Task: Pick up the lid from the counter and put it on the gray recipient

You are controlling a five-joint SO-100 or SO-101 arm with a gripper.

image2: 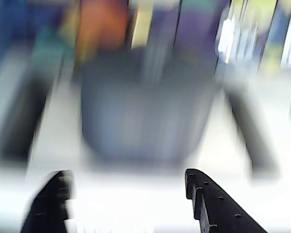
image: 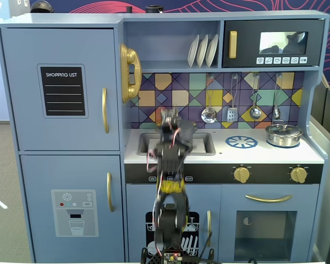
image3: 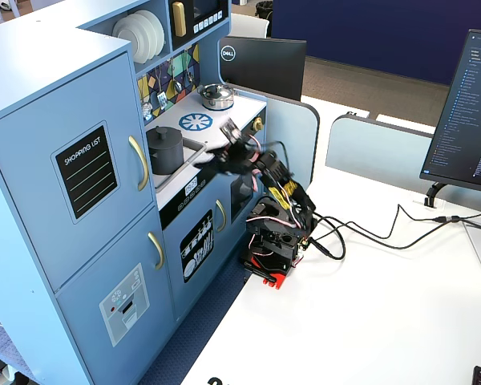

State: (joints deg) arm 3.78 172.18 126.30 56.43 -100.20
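— What does your wrist camera give you?
— Mostly blur. A dark gray pot (image2: pixel 143 111) fills the middle, coloured tiles (image2: pixel 150 24) behind it.
— And your pincer?
— My gripper (image2: pixel 128 191) spread wide, both fingertips (image2: pixel 196 187) at the bottom edge

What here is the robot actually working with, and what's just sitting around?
In the job: gray pot, dark lid seemingly on it, open gripper.
Just lying about: steel pot, plates, hanging utensils, monitor.
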